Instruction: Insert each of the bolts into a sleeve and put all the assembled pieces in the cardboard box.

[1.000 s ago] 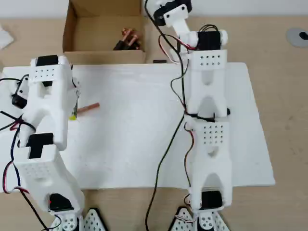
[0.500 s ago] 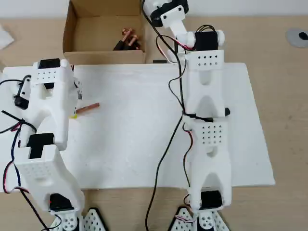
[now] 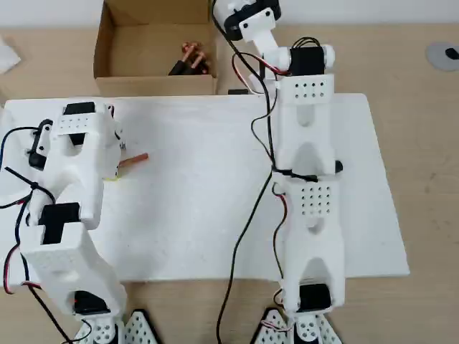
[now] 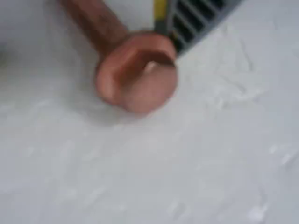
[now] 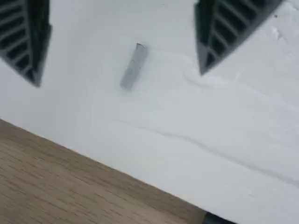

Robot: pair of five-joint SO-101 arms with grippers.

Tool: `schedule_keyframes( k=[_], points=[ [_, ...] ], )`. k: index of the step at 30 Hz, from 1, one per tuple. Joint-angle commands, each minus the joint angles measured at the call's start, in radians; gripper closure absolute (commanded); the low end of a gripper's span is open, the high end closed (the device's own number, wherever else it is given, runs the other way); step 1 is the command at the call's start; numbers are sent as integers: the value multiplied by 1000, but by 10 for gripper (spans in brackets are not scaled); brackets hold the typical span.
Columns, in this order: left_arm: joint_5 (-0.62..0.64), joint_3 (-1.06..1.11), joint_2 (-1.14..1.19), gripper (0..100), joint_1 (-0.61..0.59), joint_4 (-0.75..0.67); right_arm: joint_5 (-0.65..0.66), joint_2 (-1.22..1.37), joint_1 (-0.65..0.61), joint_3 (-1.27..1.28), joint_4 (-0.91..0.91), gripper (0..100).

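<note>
Where the white mat [image 3: 193, 215] covers the wooden tabletop [image 3: 423, 143], we see one copper bolt [image 3: 134, 158] lying on it, just beside the left hand [image 3: 113, 159]. We cannot tell if that hand grips it. The cardboard box [image 3: 104, 54] sits at the mat's far edge with copper pieces [image 3: 192, 59] inside. The right hand [image 5: 119, 77] is released, above a white surface with a small grey strip [image 5: 134, 66].

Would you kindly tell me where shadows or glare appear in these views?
High view: even light, no glare, only faint shadows on the white mat. Left wrist view: the bolt throws a soft shadow onto the mat around its head. Right wrist view: the small grey piece casts barely any shadow.
</note>
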Motion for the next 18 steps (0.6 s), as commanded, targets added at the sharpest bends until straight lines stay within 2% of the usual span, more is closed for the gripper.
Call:
schedule_keyframes(
  k=[1, 7, 12, 18],
  points=[
    [6, 5, -12, 757, 14, -23, 9, -74, -18, -2, 17, 748],
    [5, 26, -12, 993, 9, -29, 9, -74, -18, -2, 17, 748],
    [-14, 20, -21, 992, 9, -23, 9, -74, -18, -2, 17, 748],
    [-278, -20, -24, 991, -17, 9, 9, -74, -18, -2, 17, 748]
  ],
)
